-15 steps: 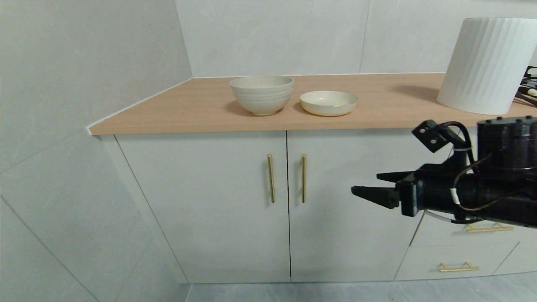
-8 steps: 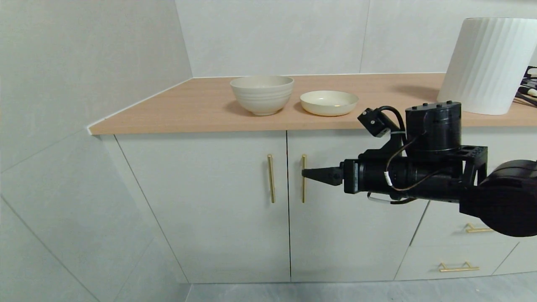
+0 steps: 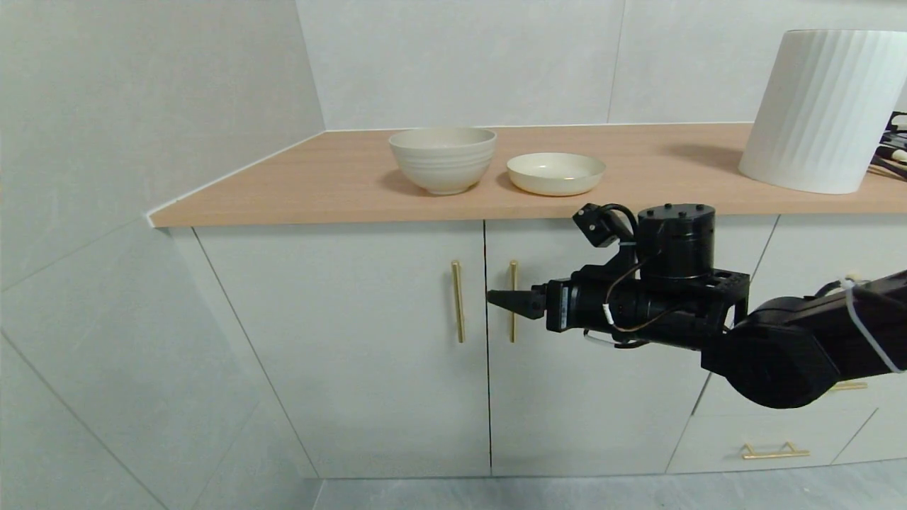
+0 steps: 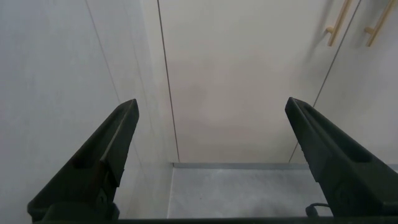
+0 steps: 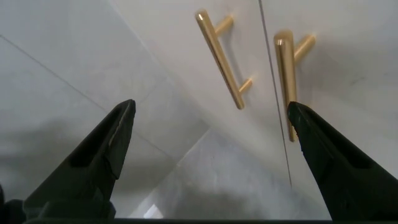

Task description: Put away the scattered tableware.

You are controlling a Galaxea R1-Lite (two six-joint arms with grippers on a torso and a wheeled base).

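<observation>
A deep cream bowl [image 3: 441, 159] and a shallow cream dish [image 3: 555, 173] stand side by side on the wooden countertop [image 3: 326, 191]. Below them are two white cabinet doors, each with an upright gold handle [image 3: 458, 301] [image 3: 513, 301]. My right gripper [image 3: 504, 300] is level with the handles and reaches the right door's one. In the right wrist view it [image 5: 209, 109] stands open, with both gold handles [image 5: 222, 59] [image 5: 286, 81] close ahead between its fingers. My left gripper [image 4: 211, 106] is open, low before a cabinet door and holding nothing.
A tall white ribbed container [image 3: 822, 106] stands on the counter at the right, with dark utensils [image 3: 894, 145] beside it. Drawers with gold handles [image 3: 776, 450] lie to the right of the doors. A tiled wall closes the left side. Grey floor [image 4: 236, 193] lies below.
My right arm has swung left across the cabinet front, from in front of the right door to the gold handles at the seam. Bowl and dish have not moved.
</observation>
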